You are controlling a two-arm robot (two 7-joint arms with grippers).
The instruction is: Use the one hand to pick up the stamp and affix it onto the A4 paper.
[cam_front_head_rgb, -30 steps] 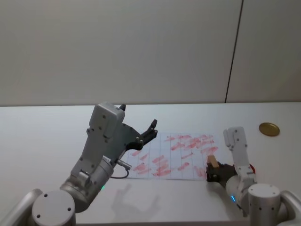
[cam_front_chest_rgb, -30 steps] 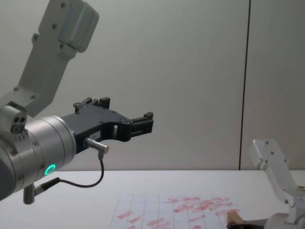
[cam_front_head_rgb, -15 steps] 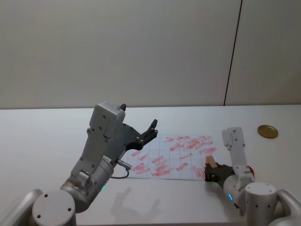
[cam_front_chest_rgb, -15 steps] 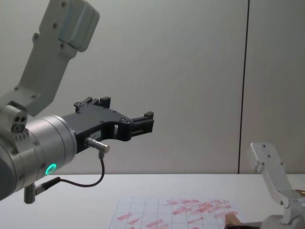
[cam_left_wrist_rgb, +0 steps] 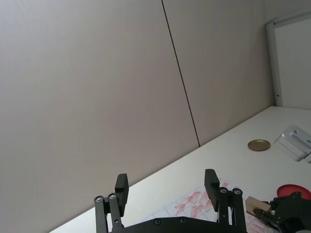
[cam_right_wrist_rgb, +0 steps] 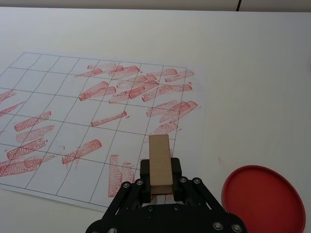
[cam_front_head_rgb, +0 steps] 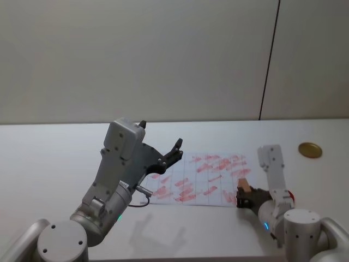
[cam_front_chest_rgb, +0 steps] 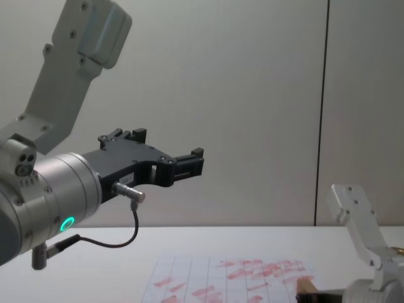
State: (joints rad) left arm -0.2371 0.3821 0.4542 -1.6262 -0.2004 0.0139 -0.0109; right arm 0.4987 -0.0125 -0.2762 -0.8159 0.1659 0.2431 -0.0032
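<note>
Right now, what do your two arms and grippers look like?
Left gripper: flat black, two blocky fingers, on a silver cylindrical wrist with a green ring light and a looping black cable; boxy white-grey arm link. Right gripper: smaller black claw with silver screws, on a white-grey arm with a small blue light.

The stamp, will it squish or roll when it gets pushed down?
Probably not squishy: the stamp looks like a solid wooden block. Its flat sides make rolling unlikely. It is small, so likely light for the right end effector pinching it.
</note>
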